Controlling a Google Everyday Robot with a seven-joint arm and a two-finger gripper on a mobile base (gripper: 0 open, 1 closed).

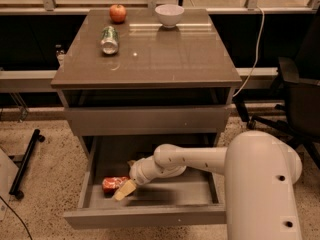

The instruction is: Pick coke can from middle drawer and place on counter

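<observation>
**Pincer meets red can in open drawer**

The drawer [150, 216] stands pulled out at the foot of the cabinet, and the robot's pale arm [192, 159] reaches into it from three o'clock. The pincer [124, 189] sits low toward the drawer's eight o'clock corner. It overlaps the red can [110, 183], which lies on its side on the drawer floor at the pincer's ten o'clock. The pincer stands wide open and does not yet have hold of the can.

Above, on the glossy surface [165, 59], a green can [109, 39] lies on its side toward ten o'clock. An apple [118, 13] sits at eleven and a white bowl [169, 15] at twelve, both by the far edge. A dark chair [300, 99] stands at the cabinet's three o'clock.
</observation>
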